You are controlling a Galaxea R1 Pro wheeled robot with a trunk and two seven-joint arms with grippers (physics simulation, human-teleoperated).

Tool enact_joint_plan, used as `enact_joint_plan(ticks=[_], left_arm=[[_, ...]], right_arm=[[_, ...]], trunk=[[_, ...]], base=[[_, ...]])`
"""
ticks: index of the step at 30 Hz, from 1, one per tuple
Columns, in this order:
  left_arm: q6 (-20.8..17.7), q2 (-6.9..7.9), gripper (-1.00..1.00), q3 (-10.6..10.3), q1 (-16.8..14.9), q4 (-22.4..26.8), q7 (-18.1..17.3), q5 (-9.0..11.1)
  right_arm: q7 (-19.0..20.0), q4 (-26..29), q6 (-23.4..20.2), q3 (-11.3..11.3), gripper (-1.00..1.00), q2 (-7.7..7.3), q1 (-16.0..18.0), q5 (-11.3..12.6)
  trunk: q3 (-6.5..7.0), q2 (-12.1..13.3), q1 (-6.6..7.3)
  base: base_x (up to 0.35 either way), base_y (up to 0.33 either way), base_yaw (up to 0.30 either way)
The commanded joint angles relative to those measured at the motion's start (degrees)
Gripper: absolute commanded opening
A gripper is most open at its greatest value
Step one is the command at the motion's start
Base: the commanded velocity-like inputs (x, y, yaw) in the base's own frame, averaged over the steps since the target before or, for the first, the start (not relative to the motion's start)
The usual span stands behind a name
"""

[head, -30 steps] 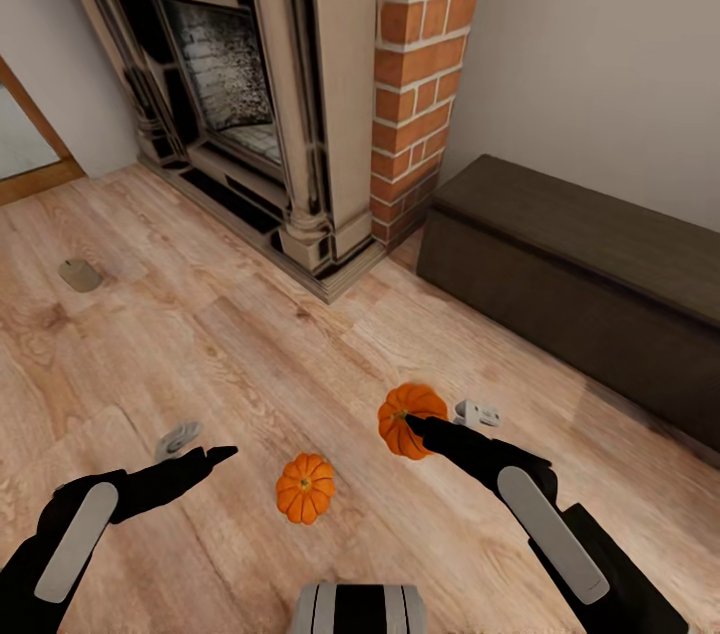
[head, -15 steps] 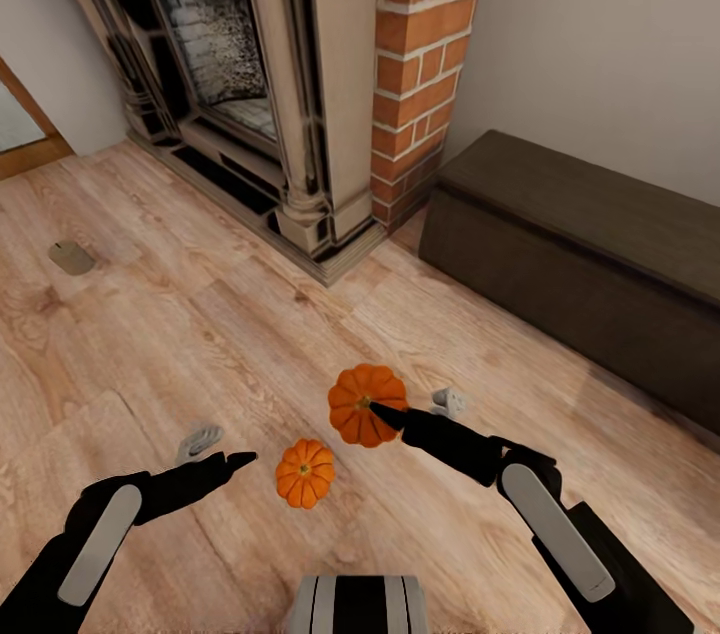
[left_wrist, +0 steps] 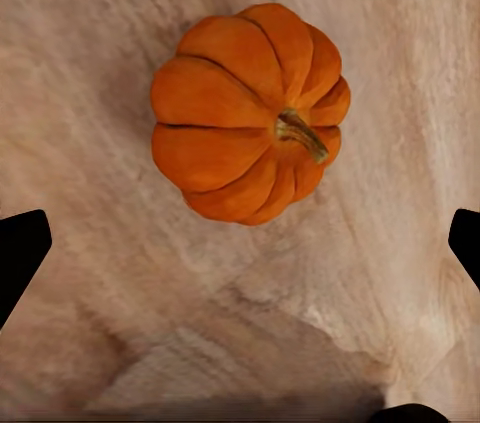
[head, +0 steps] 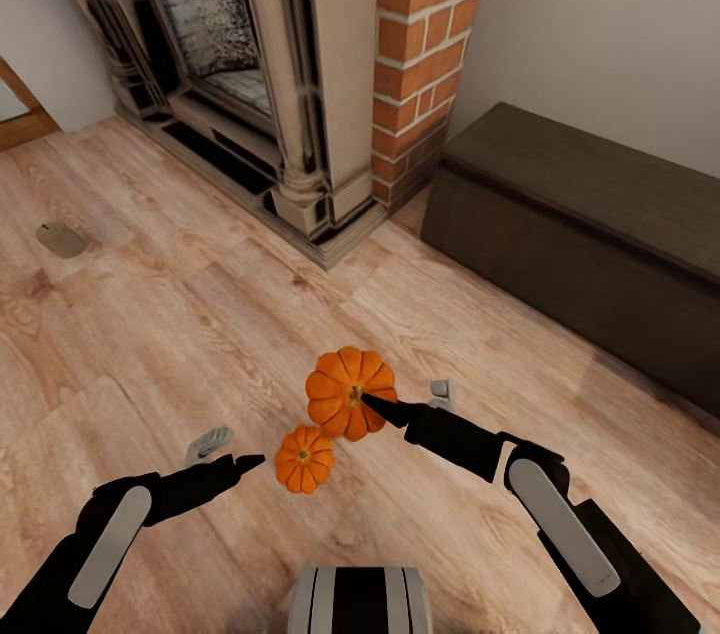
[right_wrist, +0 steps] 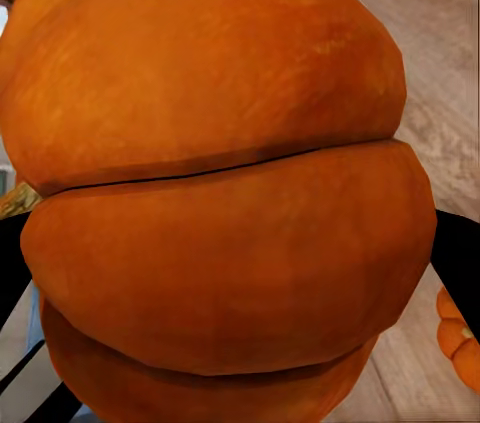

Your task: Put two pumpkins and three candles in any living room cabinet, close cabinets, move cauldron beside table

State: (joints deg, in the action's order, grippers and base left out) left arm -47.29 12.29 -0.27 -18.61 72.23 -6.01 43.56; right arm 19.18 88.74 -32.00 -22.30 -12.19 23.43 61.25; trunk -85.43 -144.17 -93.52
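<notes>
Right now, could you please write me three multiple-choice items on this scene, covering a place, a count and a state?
1. Where does the candle lie?
A. on the cabinet
B. on the floor, far left
C. inside the fireplace

2. How many pumpkins show?
A. one
B. two
C. three

3. The left gripper is:
A. open above the smaller pumpkin
B. shut on a candle
C. shut on a pumpkin

Answers: 1 B, it rests on bare boards; 2 B, the held pumpkin and one below; 3 A, the left wrist view shows its fingertips apart, pumpkin untouched.

One pumpkin sits mid-floor point(head: 180, 334), the larger one is held in the right gripper; the cabinet point(head: 590, 244) stands far right, a candle point(head: 60, 239) far left (well apart).
</notes>
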Motion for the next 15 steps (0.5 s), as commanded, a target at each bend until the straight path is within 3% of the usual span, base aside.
enact_joint_plan(ticks=[1,15], left_arm=[[-0.16,0.04,1.0,-0.05,-0.02,0.02,-0.26,-0.18],[-0.17,0.1,1.0,0.01,-0.02,0.02,-0.7,-0.3]], right_arm=[[-0.04,0.02,-0.2,-0.02,-1.0,-0.03,0.04,0.45],[-0.47,-0.06,-0.08,-0.02,-1.0,0.15,0.04,0.08]], trunk=[[-0.26,-0.03,-0.01],[-3.36,-0.22,-0.37]], base=[[0.0,0.0,0.0],[0.0,0.0,0.0]])
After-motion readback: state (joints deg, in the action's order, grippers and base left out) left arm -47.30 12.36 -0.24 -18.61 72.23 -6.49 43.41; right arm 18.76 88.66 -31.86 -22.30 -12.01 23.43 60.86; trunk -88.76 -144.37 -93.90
